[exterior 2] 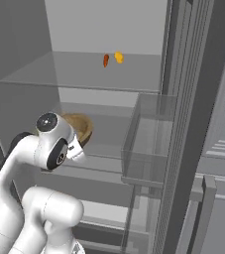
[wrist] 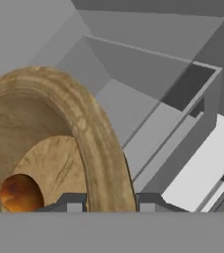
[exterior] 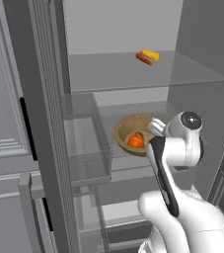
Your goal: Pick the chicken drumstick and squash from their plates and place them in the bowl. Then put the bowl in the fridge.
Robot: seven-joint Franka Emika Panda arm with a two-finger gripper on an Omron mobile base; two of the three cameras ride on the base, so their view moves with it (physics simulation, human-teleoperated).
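The tan wooden bowl (exterior: 129,129) is inside the open grey fridge (exterior: 197,39), just over the middle glass shelf, tilted with its inside toward me. The orange squash (exterior: 135,141) lies in it, also visible as an orange-brown lump (wrist: 19,192) at the bowl's bottom. My gripper (wrist: 111,202) is shut on the bowl's rim (wrist: 96,136), one fingertip (wrist: 74,202) inside and one outside. From the right, the bowl (exterior 2: 85,128) peeks out behind my white wrist. The chicken drumstick is hidden and the plates are out of view.
A red and a yellow elongated food (exterior: 147,57) lie on the upper glass shelf (exterior 2: 84,74). Clear door bins (exterior: 84,143) (exterior 2: 148,144) stand on the open door beside the shelves. A white drawer front (wrist: 202,173) sits below.
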